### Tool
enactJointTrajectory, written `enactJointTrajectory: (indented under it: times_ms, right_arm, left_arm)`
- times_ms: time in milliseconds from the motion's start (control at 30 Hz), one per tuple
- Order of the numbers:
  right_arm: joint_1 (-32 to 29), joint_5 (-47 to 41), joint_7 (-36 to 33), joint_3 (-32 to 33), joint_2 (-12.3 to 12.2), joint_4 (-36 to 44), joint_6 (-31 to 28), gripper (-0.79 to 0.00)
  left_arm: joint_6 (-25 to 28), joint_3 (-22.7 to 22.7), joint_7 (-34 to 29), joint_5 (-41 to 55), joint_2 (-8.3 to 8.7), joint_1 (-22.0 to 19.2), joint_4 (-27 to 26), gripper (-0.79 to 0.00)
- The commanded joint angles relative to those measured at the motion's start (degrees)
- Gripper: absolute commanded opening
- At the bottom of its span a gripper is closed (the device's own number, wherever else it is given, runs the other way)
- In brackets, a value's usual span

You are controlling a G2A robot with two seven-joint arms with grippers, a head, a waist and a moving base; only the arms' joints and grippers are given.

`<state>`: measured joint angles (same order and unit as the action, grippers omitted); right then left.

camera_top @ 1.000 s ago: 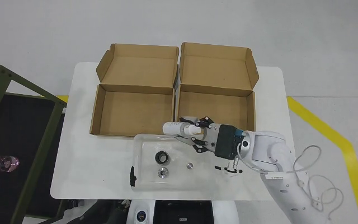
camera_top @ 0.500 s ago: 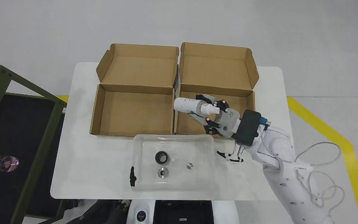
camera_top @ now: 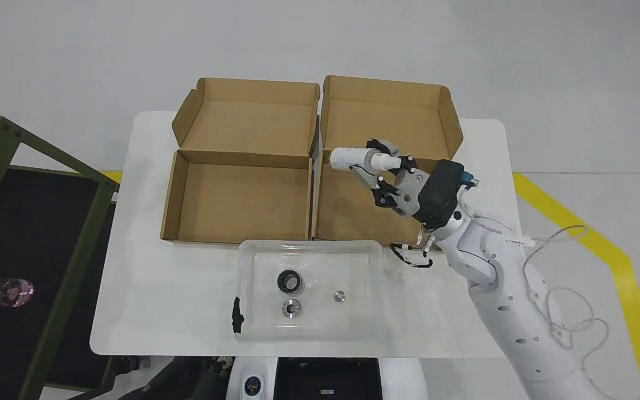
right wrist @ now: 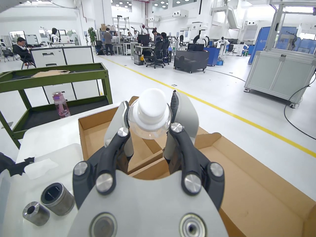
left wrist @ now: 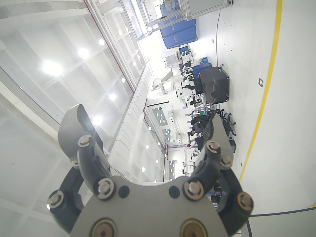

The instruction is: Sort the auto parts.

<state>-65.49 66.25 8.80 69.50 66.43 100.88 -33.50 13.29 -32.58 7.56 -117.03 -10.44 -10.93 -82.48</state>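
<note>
My right gripper is shut on a white cylindrical part with a clear collar, held lying level above the right cardboard box. The right wrist view has the part clamped between the fingers, over the boxes' shared wall. A dark bushing, a metal ring and a small metal piece lie in the clear tray. The left cardboard box holds nothing. My left gripper is open, pointed across the hall, tipped a little upward.
Both boxes have their lids folded back toward the far table edge. A black scrap sticks to the tray's left end. A green cart stands off the table's left side. Bare table lies left of the tray.
My right gripper has lifted the white part from above the tray's far edge and carried it back and to the right, over the right box. The parts in the tray stayed put.
</note>
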Motion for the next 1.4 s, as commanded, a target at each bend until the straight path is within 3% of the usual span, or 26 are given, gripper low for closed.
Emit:
enactJointTrajectory:
  times_ms: [0,467,933,1067,1167,1367]
  right_arm:
    - [0.7,-0.1,-2.0,0.0,0.0,-1.0,0.0,-0.785]
    - [7.1,1.2,-15.7,-4.3,0.6,-10.2,-2.0,-0.785]
    - [14.4,5.5,-22.7,-11.5,2.2,-18.5,-1.0,-0.785]
    - [15.6,5.3,-23.3,-12.7,2.7,-20.4,-0.8,-0.72]
    - [16.4,5.4,-23.7,-13.6,3.0,-21.6,-0.9,-0.573]
    - [17.7,4.9,-23.7,-14.8,3.6,-24.0,-0.8,-0.406]
  left_arm:
    - [0.0,0.0,0.0,0.0,0.0,0.0,0.0,0.0]
    - [0.0,0.0,0.0,0.0,0.0,0.0,0.0,0.0]
    - [0.0,0.0,0.0,0.0,0.0,0.0,0.0,0.0]
    - [0.0,0.0,0.0,0.0,0.0,0.0,0.0,0.0]
    - [0.0,0.0,0.0,0.0,0.0,0.0,0.0,0.0]
    - [0.0,0.0,0.0,0.0,0.0,0.0,0.0,0.0]
